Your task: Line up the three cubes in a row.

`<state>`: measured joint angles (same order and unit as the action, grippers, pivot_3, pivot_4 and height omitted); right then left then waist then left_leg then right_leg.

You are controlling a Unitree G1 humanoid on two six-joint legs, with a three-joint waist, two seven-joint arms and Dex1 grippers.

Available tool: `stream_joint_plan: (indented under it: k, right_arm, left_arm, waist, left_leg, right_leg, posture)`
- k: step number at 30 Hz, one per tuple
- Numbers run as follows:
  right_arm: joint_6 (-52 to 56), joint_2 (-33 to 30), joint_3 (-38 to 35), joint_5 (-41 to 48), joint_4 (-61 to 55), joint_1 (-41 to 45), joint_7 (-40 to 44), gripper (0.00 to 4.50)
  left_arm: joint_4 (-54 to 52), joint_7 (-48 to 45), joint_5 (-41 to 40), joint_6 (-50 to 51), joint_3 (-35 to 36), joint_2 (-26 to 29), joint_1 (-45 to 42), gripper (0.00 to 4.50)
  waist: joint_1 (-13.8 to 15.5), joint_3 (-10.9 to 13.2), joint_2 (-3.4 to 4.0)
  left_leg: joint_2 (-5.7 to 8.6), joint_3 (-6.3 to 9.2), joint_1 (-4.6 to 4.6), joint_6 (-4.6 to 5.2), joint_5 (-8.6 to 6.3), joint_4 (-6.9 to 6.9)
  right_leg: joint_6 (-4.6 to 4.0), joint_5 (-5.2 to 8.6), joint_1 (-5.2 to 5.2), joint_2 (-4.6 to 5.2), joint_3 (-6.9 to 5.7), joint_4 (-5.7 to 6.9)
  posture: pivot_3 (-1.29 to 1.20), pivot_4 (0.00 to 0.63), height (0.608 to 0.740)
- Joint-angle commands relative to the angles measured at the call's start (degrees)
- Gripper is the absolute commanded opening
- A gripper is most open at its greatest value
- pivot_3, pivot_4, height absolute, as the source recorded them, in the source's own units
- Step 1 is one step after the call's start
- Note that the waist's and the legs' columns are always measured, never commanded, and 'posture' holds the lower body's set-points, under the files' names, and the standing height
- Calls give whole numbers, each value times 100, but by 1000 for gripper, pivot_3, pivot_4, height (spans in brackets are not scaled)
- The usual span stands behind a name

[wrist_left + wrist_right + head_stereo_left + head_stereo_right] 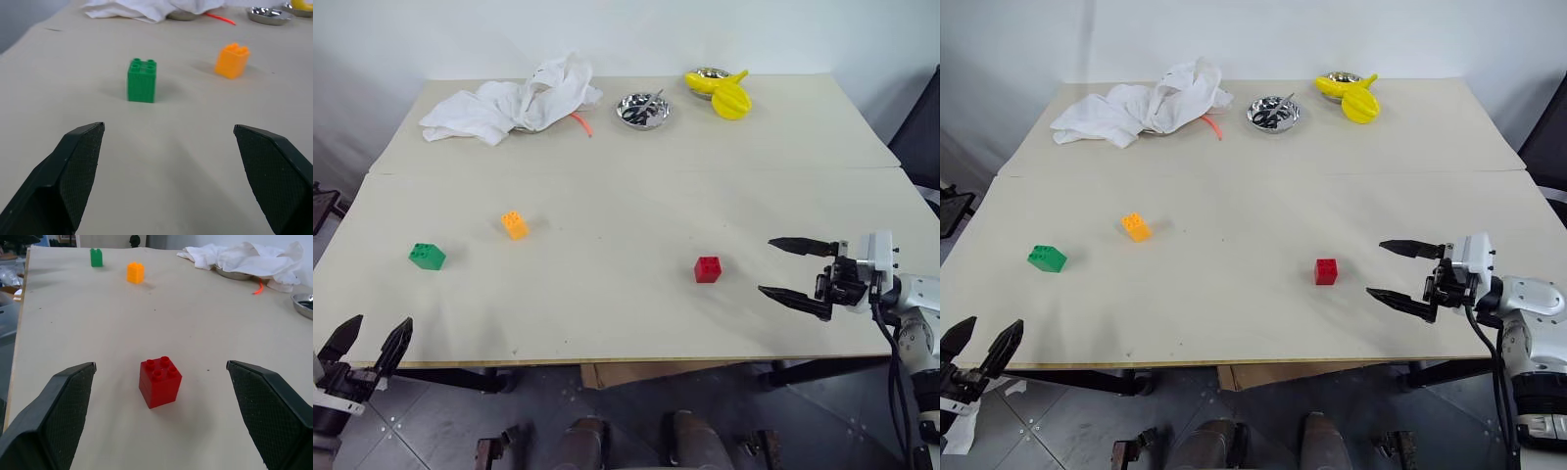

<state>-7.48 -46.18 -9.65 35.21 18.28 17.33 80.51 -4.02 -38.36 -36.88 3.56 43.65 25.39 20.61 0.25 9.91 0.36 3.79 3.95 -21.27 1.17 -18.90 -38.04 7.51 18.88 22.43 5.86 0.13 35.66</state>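
Note:
Three studded cubes lie apart on the beige table (607,196). The green cube (427,256) is at the left, the orange cube (514,224) a little right of it and farther back, the red cube (708,268) right of centre. My right gripper (796,275) hovers open to the right of the red cube, pointing at it, nothing between its fingers. My left gripper (370,344) is open off the table's front left corner, facing the green cube (142,80) and orange cube (232,60). The right wrist view has the red cube (160,381) between the spread fingers, a short way ahead.
At the back of the table lie a crumpled white cloth (514,100), an orange straw-like piece (581,123), a metal bowl (642,110) and a yellow object (729,97) by a second bowl. A dark chair (918,132) stands at the right.

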Motion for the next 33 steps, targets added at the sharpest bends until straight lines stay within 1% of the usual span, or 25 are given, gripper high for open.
stream_joint_plan:
  k: [1, 2, 4, 5, 8, 9, 11, 14, 15, 18, 20, 22, 25, 28, 33]
  right_arm:
    - [-22, 46, -200, -54, -132, 183, -41, 4486]
    - [-2, 64, -181, -77, -140, 218, -35, 4486]
    - [49, 98, -160, -108, -180, 264, -27, 4486]
    - [88, 107, -155, -118, -191, 280, -26, 4486]
    - [126, 135, -133, -176, -222, 274, 18, 4486]
    - [146, 150, -123, -193, -248, 271, 22, 4486]
    - [181, 181, -109, -225, -287, 284, 3, 4486]
    - [249, 206, -134, -227, -383, 267, -44, 4486]
    - [276, 203, -150, -218, -440, 221, -59, 4486]
    - [349, 193, -191, -220, -563, 87, -103, 4486]
    - [384, 200, -193, -230, -620, 36, -138, 4486]
    - [402, 209, -189, -242, -660, 14, -169, 4486]
    - [395, 240, -178, -262, -683, 27, -224, 4486]
    - [372, 280, -141, -304, -672, 54, -243, 4486]
    - [386, 349, -104, -354, -738, 75, -245, 4486]
  left_arm:
    - [-117, 96, 199, -116, -105, 245, -245, 4500]
    - [-84, 261, 322, -27, -149, 331, -357, 4500]
    - [-66, 571, 306, 316, -210, 462, -627, 4500]
    - [-60, 704, 502, 344, -304, 557, -746, 4500]
    - [-460, 737, 505, 724, -768, 795, -1200, 4500]
    - [-528, 984, 683, 1006, -960, 933, -1418, 4500]
    - [-481, 1345, 1030, 1108, -1123, 1067, -1770, 4500]
    - [-429, 1963, 1094, 1574, -997, 1046, -2117, 4500]
    - [-414, 2098, 1285, 1616, -1007, 1096, -2120, 4500]
    - [-474, 2361, 1333, 1990, -926, 1103, -2161, 4500]
    - [-375, 2495, 1443, 2330, -944, 1218, -2187, 4500]
    - [-218, 2499, 1470, 2552, -977, 1318, -2267, 4500]
    - [171, 2246, 1354, 2734, -1091, 1428, -2526, 4500]
    - [787, 1851, 1413, 2653, -1345, 1556, -2873, 4500]
    - [1999, 1417, 1726, 2173, -1713, 1789, -3504, 4500]
  waist:
    - [-6, 0, 0]
    - [-12, 0, 0]
    - [-16, 0, 0]
    - [-15, 0, 0]
    - [-2, 0, 0]
    - [0, 0, -1]
    - [7, 1, -1]
    - [-38, 0, -1]
    - [-57, 0, -1]
    - [-67, 1, -1]
    - [-34, 1, -2]
    - [-24, 2, -3]
    - [18, 2, -3]
    - [53, 2, -4]
    - [58, 2, -4]
  left_leg:
    - [0, 0, 0, 0, 0, 0]
    - [0, 0, 0, 0, 0, 0]
    - [-2, 0, 0, -1, 0, 1]
    - [-2, 0, 0, -1, 0, 1]
    - [2, 1, 0, -1, 0, 0]
    - [2, 1, 0, -1, 0, -1]
    - [5, 2, 0, 0, 0, -3]
    - [3, 2, 1, -2, 1, -1]
    - [2, 0, 1, -3, 0, 1]
    - [-7, -1, 0, -7, -2, 7]
    - [-8, -1, -1, -8, -3, 7]
    - [-7, 0, -1, -8, -3, 2]
    - [-3, 0, 0, -7, -2, -4]
    - [-1, 1, 0, -7, -2, -6]
    - [0, 1, 0, -7, -2, -5]
  right_leg:
    - [0, 0, 0, 0, 0, 0]
    - [0, 0, 0, 0, 0, 0]
    - [0, 0, 2, -3, 0, 2]
    - [0, 0, 3, -4, 0, 4]
    - [0, 0, 6, -2, 1, 15]
    - [0, 0, 5, -1, 1, 15]
    - [0, 0, 5, -1, 0, 19]
    - [0, 0, 11, -5, 2, 25]
    - [0, 0, 15, -8, 3, 26]
    - [0, 0, 17, -20, 5, 33]
    - [0, 0, 17, -21, 5, 31]
    - [0, 0, 17, -19, 6, 27]
    - [0, 0, 14, -14, 5, 26]
    - [0, 0, 14, -13, 5, 27]
    - [0, 0, 17, -14, 2, 30]
  posture:
    - [0, 150, 740]
    - [0, 150, 740]
    - [0, 150, 740]
    - [0, 150, 740]
    - [0, 150, 740]
    - [0, 150, 740]
    - [0, 150, 740]
    - [0, 150, 740]
    - [0, 150, 740]
    - [0, 150, 740]
    - [0, 150, 740]
    - [0, 150, 740]
    - [0, 150, 740]
    - [0, 150, 740]
    - [0, 150, 740]
